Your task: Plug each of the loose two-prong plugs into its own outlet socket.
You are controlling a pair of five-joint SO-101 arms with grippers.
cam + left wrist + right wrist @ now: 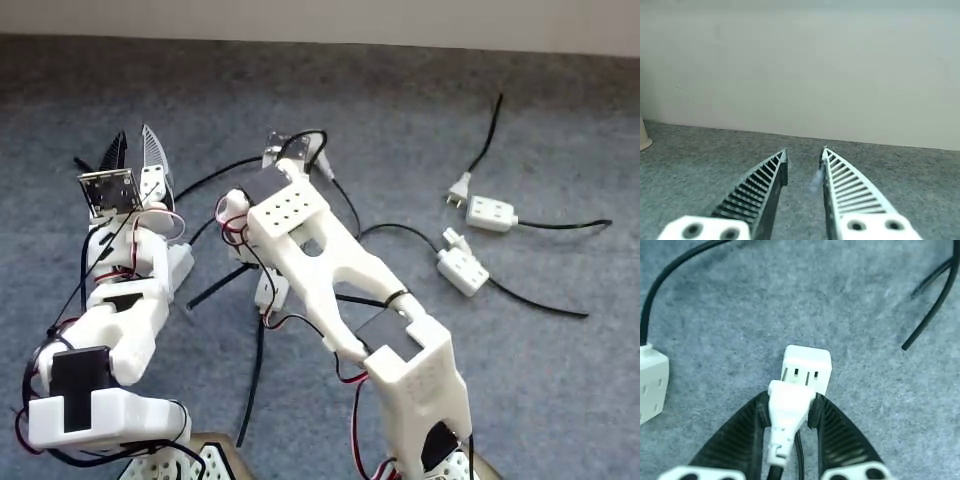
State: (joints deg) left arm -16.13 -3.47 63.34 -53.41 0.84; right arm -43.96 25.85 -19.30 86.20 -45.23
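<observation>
My right gripper (790, 412) is shut on a white two-prong plug (789, 407) whose bare prongs are over the slotted face of a white outlet socket (807, 365) lying on the carpet. The prongs are not in the slots. A second white socket (650, 382) lies beside it at the frame edge. In the high view the right arm's wrist (290, 205) covers that spot. My left gripper (804, 159) is open and empty, raised off the floor and pointing at the wall; its fingers (152, 150) stand at the far left.
Grey carpet (400, 140) covers the floor. At the right lie two more white sockets (490, 212) (462, 270), the lower one with a plug (458, 190) (455, 238) in it, the upper one with its plug loose beside it. Loose black cable ends (927, 315) lie near the right gripper, and cables (250, 370) run between the arms.
</observation>
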